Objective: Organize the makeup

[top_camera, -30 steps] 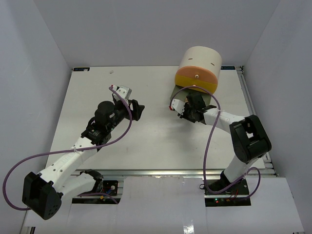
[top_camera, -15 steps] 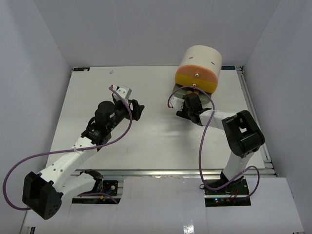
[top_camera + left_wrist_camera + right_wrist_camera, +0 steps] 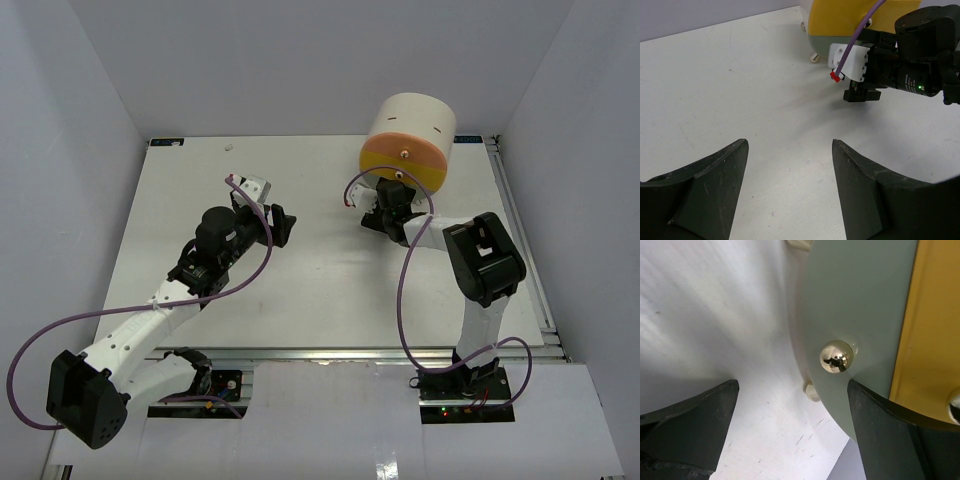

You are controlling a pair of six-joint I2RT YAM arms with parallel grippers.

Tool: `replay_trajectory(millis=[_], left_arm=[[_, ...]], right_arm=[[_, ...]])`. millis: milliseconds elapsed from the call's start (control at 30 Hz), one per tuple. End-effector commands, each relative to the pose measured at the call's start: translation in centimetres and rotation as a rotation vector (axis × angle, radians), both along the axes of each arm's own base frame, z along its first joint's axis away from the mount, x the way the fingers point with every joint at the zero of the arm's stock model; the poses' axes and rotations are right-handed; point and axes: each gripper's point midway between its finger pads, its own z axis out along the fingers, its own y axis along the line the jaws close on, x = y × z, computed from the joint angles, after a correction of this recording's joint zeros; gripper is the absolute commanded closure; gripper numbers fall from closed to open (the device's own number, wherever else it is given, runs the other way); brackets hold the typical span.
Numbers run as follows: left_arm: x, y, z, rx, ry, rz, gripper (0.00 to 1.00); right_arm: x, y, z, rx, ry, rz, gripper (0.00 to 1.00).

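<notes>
No makeup shows in any view. The cream cylinder (image 3: 412, 122) with drawers stands at the back right. Its yellow drawer front (image 3: 405, 160) faces me, and the grey drawer (image 3: 855, 305) sits below it. My right gripper (image 3: 390, 192) is at the foot of the cylinder and stands open (image 3: 792, 386). The grey drawer's gold knob (image 3: 836, 356) lies just ahead of its fingertips, untouched. My left gripper (image 3: 284, 225) hovers over the middle-left of the table. It is open (image 3: 789, 145) with only bare tabletop between its fingers.
The cylinder rests on small cream feet (image 3: 811, 391). From the left wrist the right gripper (image 3: 900, 70) and its purple cable (image 3: 855, 37) appear in front of the cylinder (image 3: 850, 15). The table's metal rail (image 3: 515, 230) runs along the right edge.
The right gripper has moved toward the cylinder and opened, letting go of the knob. The grey drawer, which stuck out before, has slid in. The left arm has stayed put.
</notes>
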Motion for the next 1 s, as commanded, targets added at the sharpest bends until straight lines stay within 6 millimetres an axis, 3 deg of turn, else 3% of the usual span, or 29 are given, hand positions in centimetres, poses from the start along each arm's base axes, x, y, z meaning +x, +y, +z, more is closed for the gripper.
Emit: replay_trajectory(millis=[0,167,267,367,500,600,700,767,833,900,967], left_arm=[[0.1,0.2,0.5,0.002,-0.019,0.008,0.21],[0.1,0.2,0.3,0.003,-0.015,0.008,0.22],[0.1,0.2,0.2,0.004,-0.012,0.008,0.21],[0.0,0.0,0.4,0.002,-0.015,-0.003,0.18],[-0.4,-0.4,0.5,-0.003,-0.017,-0.038,0.12],[-0.7,-0.8,0.5,-0.006,-0.018,-0.067,0.09],[-1.0,-1.3,0.6,-0.011,-0.024,-0.099,0.04],[-1.4,-1.8,0.7,-0.018,-0.024,-0.136,0.02],[-1.8,-2.3,0.8,-0.029,-0.021,-0.17,0.02],[-2.1,-2.4,0.9,-0.036,-0.019,-0.181,0.02],[-2.5,-2.4,1.2,-0.041,-0.029,-0.192,0.02]], right_arm=[[1.9,-1.1,1.6,-0.014,-0.085,-0.047,0.02],[1.0,-0.6,0.9,0.013,-0.031,-0.012,0.02],[-1.6,1.4,0.2,0.107,0.096,0.089,0.01],[-6.0,4.9,3.2,0.327,0.194,0.258,0.1],[-10.6,5.6,7.0,0.524,0.284,0.29,0.1],[-13.8,5.5,12.4,0.719,0.296,0.333,0.1],[-14.6,2.0,16.2,0.835,0.23,0.263,0.1],[-14.3,-0.8,17.1,0.888,0.177,0.11,0.1],[-14.6,-3.3,17.0,0.901,0.138,-0.027,0.1],[-15.6,-4.2,16.9,0.888,0.114,-0.06,0.1],[-16.6,-4.9,15.4,0.889,0.104,-0.105,0.1]])
